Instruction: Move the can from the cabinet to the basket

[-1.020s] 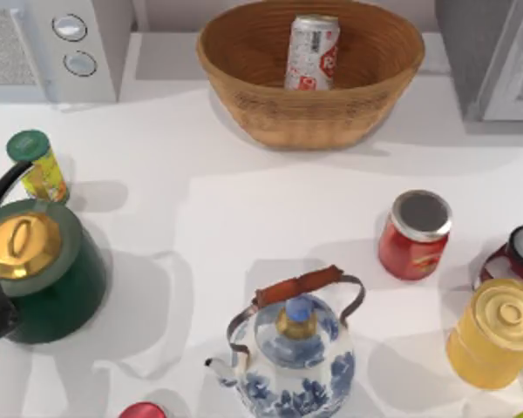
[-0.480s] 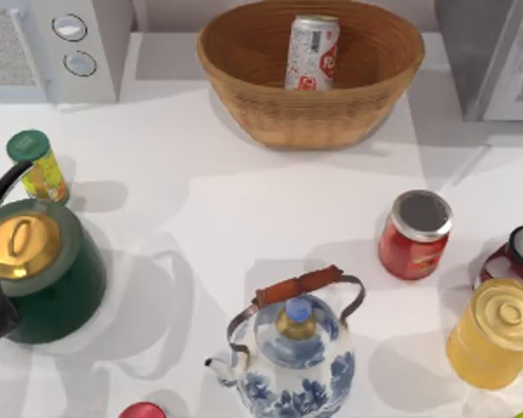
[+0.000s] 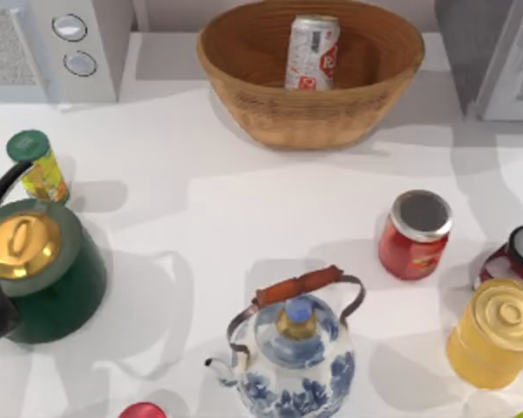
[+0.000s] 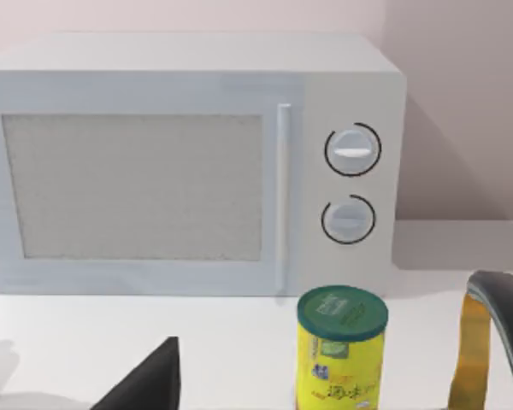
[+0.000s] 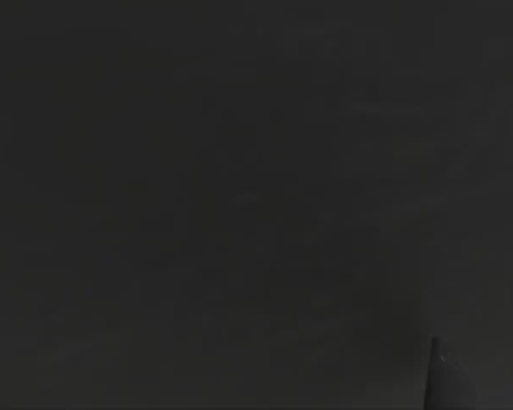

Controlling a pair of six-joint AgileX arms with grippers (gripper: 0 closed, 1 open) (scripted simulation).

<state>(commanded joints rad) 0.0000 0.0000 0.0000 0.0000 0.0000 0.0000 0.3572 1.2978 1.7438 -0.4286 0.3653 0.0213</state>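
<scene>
Can [image 3: 311,52] leaning inside basket [image 3: 244,91], cabinet [image 3: 492,57] at right

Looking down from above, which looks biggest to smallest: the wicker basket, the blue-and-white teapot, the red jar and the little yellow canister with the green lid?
1. basket
2. blue-and-white teapot, though it is cut off at the picture's edge
3. red jar
4. yellow canister, only slightly smaller-looking than the jar

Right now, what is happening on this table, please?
Nothing is being handled at this moment. The slim silver-white drink can with red lettering already stands inside the large oval tan wicker basket at the back of the table, left of the grey boxy cabinet. The right wrist view is dark.
</scene>
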